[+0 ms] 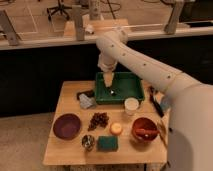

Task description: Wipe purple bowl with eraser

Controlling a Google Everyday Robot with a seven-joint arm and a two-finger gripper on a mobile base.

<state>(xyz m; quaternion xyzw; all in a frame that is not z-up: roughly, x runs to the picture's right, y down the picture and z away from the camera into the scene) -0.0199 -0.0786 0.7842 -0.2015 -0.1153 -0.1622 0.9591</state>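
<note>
Eraser [85,93] on table [65,150], touching green tray's [127,89] left edge | pincer [108,84] spread, empty, above tray | eraser lies camera-left of pincer, near | purple bowl [67,125] front-left, well apart.

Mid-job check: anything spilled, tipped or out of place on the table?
Nothing looks spilled or tipped. The only oddity: the gripper hangs open over the green tray, not by the eraser left of the tray or the purple bowl at the front left.
</note>
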